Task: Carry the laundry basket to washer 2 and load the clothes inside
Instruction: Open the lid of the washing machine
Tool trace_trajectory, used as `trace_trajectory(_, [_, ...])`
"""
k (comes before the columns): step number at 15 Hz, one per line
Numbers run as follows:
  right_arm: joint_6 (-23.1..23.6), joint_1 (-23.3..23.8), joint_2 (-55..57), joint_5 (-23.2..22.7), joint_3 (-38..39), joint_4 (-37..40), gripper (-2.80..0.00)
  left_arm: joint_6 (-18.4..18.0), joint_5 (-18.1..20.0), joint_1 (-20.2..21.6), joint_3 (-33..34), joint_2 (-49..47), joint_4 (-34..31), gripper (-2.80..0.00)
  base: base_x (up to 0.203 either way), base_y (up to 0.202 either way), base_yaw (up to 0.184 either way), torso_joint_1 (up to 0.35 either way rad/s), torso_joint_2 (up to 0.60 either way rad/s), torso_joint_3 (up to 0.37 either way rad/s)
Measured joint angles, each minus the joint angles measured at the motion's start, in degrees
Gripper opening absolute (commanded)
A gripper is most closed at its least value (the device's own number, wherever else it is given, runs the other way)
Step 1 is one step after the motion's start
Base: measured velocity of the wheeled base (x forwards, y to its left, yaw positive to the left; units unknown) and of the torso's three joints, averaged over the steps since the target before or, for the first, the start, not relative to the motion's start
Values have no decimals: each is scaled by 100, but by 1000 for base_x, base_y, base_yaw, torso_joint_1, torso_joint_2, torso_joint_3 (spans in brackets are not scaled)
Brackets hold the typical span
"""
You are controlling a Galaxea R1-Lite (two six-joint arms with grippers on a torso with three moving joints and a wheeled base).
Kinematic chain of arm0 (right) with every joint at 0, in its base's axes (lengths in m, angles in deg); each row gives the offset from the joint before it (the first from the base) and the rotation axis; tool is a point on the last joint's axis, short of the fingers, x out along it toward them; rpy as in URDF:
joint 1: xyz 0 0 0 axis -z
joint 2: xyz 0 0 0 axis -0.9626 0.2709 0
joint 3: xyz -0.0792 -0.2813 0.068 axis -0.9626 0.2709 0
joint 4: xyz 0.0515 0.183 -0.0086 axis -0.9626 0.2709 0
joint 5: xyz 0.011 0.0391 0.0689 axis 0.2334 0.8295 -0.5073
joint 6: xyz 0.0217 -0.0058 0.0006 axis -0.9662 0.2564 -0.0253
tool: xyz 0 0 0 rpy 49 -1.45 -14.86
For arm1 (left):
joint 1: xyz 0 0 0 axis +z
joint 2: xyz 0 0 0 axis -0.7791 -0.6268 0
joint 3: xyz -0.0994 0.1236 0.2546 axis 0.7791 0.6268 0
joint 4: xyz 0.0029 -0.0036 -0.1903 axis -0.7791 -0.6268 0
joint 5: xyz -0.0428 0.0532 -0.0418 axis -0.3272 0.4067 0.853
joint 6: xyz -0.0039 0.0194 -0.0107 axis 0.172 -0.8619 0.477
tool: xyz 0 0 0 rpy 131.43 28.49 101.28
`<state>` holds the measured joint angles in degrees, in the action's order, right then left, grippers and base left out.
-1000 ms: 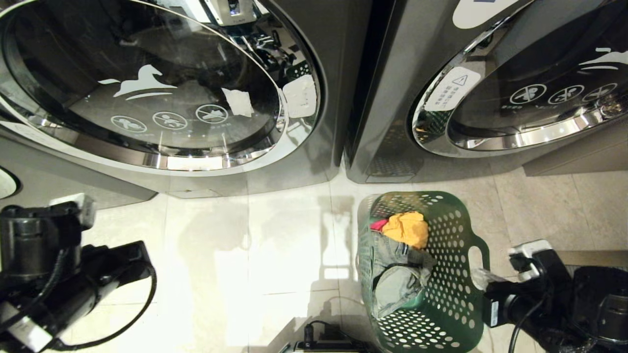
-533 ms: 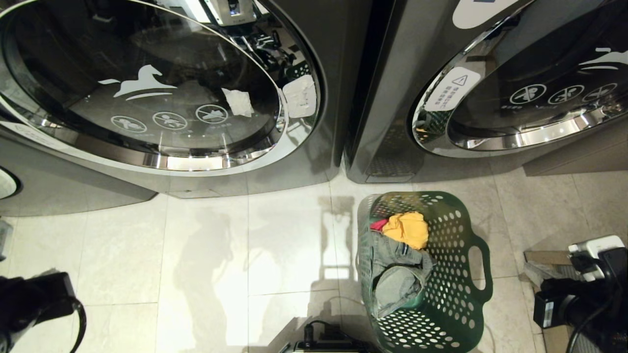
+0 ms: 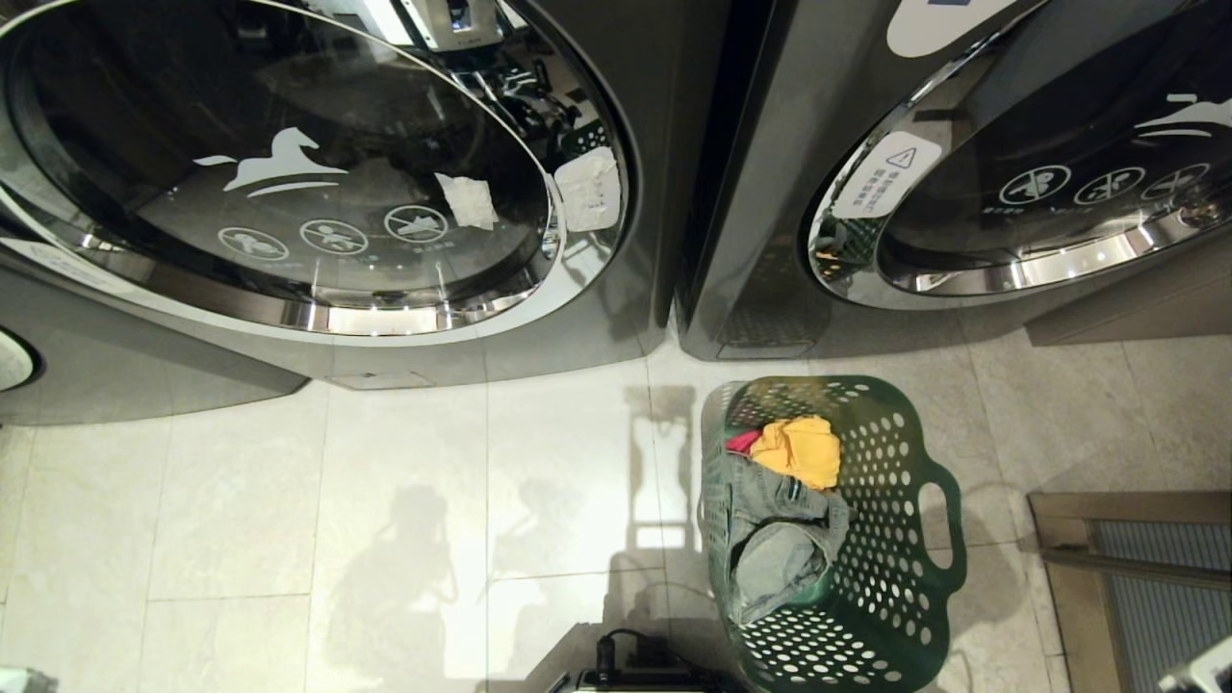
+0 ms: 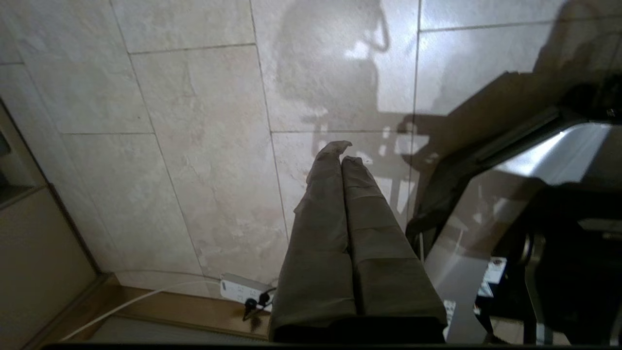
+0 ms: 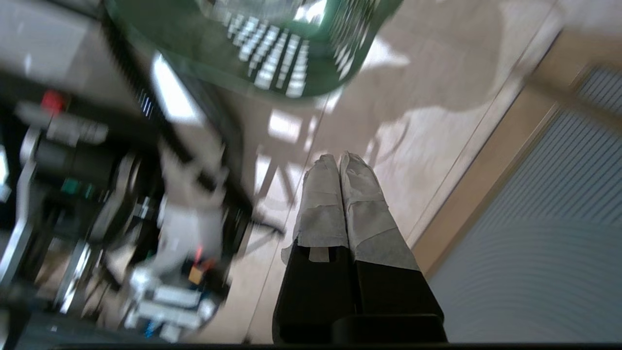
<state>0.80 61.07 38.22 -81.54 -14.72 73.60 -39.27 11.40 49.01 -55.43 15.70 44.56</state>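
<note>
The dark green laundry basket stands on the tiled floor before the right-hand washer; its base also shows in the right wrist view. The clothes lie in it: grey jeans, a yellow-orange cloth and a red cloth. Two dark grey washers with closed glass doors fill the back, the other one on the left. No numeral shows, so I cannot tell which is washer 2. My left gripper is shut and empty above bare tiles. My right gripper is shut and empty, a little short of the basket.
A white power strip with a cable lies on a wooden sill by the left gripper. A ribbed floor grille in a wooden frame lies right of the basket. My own base shows at the bottom edge.
Both arms have drawn back out of the head view, the left toward the lower left and the right toward the lower right. The basket and clothes have not moved.
</note>
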Motion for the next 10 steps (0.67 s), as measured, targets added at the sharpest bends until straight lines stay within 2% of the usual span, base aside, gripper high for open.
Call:
trace_trajectory(2, [-37,197,-702,-145,-209,1401,-280,121,185,60,-198,394,-977,-280,0,0,0,0,0,0])
trace_trajectory(4, [-32,749,-1106,-192,-288,2034,-280,180,221,254,-487,646,-1841,-280,0,0,0,0,0,0])
trace_trajectory(7, [-44,1518,-1638,-209,-212,1707,-280,234,286,400,-588,1034,-2004,-280,0,0,0,0,0,0])
trace_trajectory(10, [-67,1721,-2529,-314,-113,1463,-280,247,768,410,-499,1975,-2046,-280,0,0,0,0,0,0])
